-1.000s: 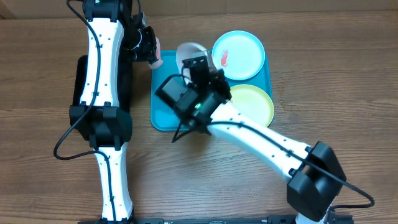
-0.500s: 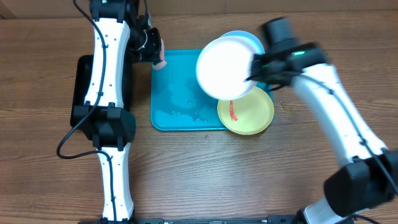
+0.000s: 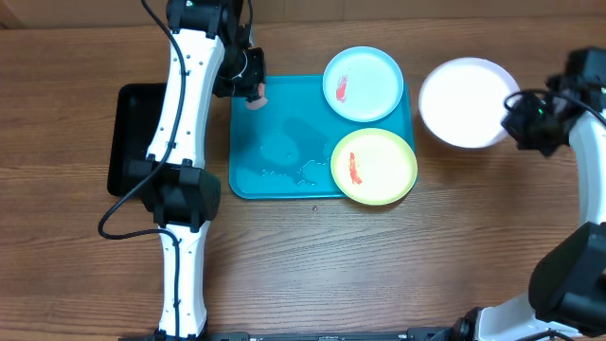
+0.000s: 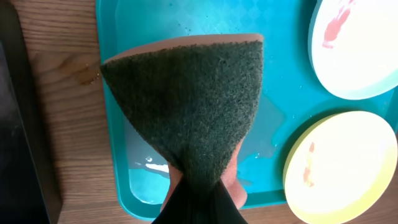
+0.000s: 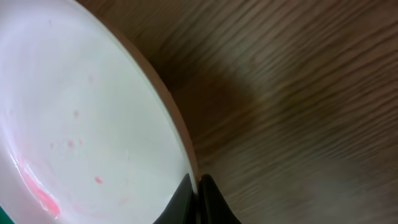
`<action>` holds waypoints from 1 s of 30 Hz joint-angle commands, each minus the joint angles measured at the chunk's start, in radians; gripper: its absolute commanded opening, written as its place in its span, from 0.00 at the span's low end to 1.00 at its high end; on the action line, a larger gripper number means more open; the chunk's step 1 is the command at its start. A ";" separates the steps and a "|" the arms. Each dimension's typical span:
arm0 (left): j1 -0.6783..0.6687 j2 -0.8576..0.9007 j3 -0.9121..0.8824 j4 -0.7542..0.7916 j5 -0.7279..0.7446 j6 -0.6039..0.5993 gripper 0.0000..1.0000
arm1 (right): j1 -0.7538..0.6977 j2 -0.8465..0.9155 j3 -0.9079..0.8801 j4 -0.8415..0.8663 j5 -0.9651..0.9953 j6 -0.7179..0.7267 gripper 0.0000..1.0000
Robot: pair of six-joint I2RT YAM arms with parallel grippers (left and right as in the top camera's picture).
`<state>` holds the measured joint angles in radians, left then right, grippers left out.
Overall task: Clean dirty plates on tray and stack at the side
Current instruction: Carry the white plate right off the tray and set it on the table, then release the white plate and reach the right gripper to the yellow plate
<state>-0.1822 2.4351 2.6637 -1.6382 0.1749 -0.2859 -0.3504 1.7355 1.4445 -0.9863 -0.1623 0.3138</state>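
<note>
The turquoise tray (image 3: 284,142) holds a light-blue-rimmed plate (image 3: 364,83) and a yellow-green-rimmed plate (image 3: 374,167), each with a red smear. My right gripper (image 3: 516,116) is shut on the rim of the white plate (image 3: 468,102), which hangs over the table right of the tray. In the right wrist view that plate (image 5: 81,118) shows faint pink traces and my gripper (image 5: 199,186) pinches its edge. My left gripper (image 3: 248,83) is shut on a dark green sponge (image 4: 193,106) over the tray's far left corner (image 4: 115,124).
A black tray (image 3: 131,133) lies left of the turquoise one, partly under my left arm. Water films the turquoise tray's bare middle (image 3: 289,166). Bare wooden table (image 3: 473,218) spreads right of and in front of the trays.
My right arm has swung right, carrying the white plate off the tray to the table's right side. My left gripper with the sponge has shifted slightly right.
</note>
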 commanded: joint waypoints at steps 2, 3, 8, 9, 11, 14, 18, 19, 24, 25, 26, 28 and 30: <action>-0.005 -0.010 0.028 0.003 -0.029 -0.010 0.04 | -0.053 -0.016 -0.155 0.136 0.013 -0.003 0.04; -0.005 -0.010 0.028 0.003 -0.029 -0.010 0.04 | -0.060 -0.016 -0.192 0.178 0.014 -0.003 0.04; -0.005 -0.010 0.028 0.003 -0.029 -0.010 0.04 | -0.072 -0.010 -0.352 0.397 0.057 0.039 0.04; -0.005 -0.010 0.028 0.003 -0.029 -0.010 0.04 | -0.071 -0.004 -0.366 0.422 0.057 0.041 0.04; -0.005 -0.010 0.028 0.004 -0.029 -0.010 0.04 | -0.070 0.013 -0.380 0.451 0.056 0.042 0.04; -0.005 -0.010 0.028 0.005 -0.029 -0.010 0.04 | -0.063 0.048 -0.379 0.467 0.035 0.041 0.04; -0.005 -0.010 0.028 0.005 -0.029 -0.010 0.04 | -0.042 0.058 -0.378 0.460 0.002 0.041 0.32; -0.005 -0.010 0.028 0.005 -0.029 -0.010 0.04 | -0.035 0.058 -0.372 0.452 -0.004 0.040 0.47; -0.005 -0.010 0.028 0.005 -0.029 -0.010 0.04 | -0.022 0.050 -0.254 0.310 -0.061 0.040 0.56; -0.005 -0.010 0.028 0.005 -0.029 -0.010 0.04 | -0.022 0.045 -0.214 0.267 -0.077 0.040 0.56; -0.005 -0.010 0.028 0.005 -0.029 -0.010 0.04 | -0.021 0.039 -0.172 0.221 -0.092 0.040 0.56; -0.007 -0.010 0.028 0.006 -0.029 -0.010 0.04 | -0.014 0.027 -0.084 0.121 -0.111 0.040 0.56; -0.008 -0.010 0.028 0.010 -0.029 -0.010 0.04 | -0.004 0.016 -0.014 0.034 -0.112 0.040 0.56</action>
<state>-0.1837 2.4351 2.6637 -1.6333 0.1555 -0.2886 -0.3695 1.7927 1.3369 -0.9092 -0.2356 0.3527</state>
